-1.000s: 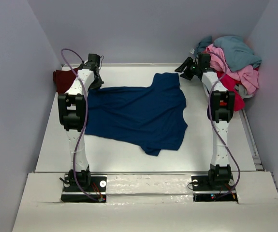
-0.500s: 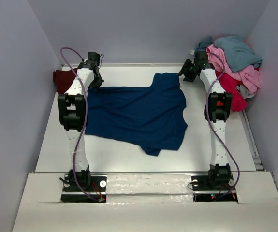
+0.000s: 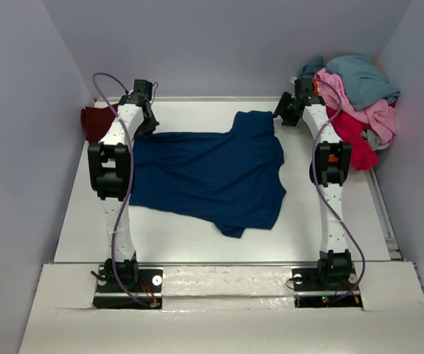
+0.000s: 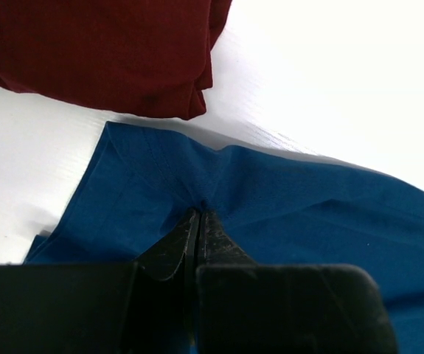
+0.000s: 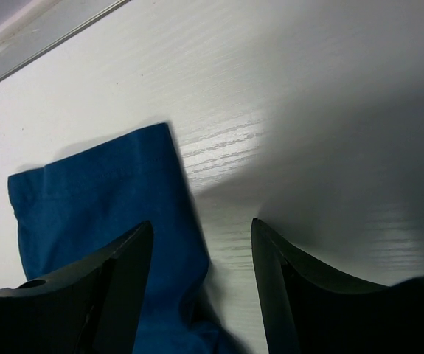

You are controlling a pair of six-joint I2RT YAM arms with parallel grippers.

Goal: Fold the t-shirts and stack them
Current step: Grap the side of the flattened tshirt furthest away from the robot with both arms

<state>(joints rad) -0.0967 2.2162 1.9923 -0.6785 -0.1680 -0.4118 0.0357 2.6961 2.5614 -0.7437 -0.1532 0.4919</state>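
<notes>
**A:** Start at the left. Has anything moved there?

**B:** No. The maroon shirt (image 3: 94, 122) lies folded at the far left edge of the tabletop (image 3: 182, 240). Just beside it, the left tool (image 4: 197, 220) is pressed together on a corner of the navy shirt (image 3: 212, 173), as it was a second ago. The cloth puckers up into its tips.

**A:** And the navy shirt itself?

**B:** It is unchanged, spread flat across the middle of the tabletop, with one sleeve (image 3: 254, 122) pointing to the far side.

**A:** So the change is on the right?

**B:** Yes. The right arm (image 3: 329, 158) has come down a little and turned, beside the pile (image 3: 359, 96) of loose shirts in the far right corner. That brings the right tool (image 5: 200, 236) over the end of that far sleeve. Its fingers stand spread and hold nothing. In its own view, the blue cloth runs under the left finger and bare tabletop lies under the right one.

**A:** What does that mean for the job?

**B:** My guess is that it is lining up to take the sleeve, so that both tools hold the shirt's far side for a first fold. Nothing is gripped there yet. This shirt looks unfolded, and the pile is still to do.
</notes>
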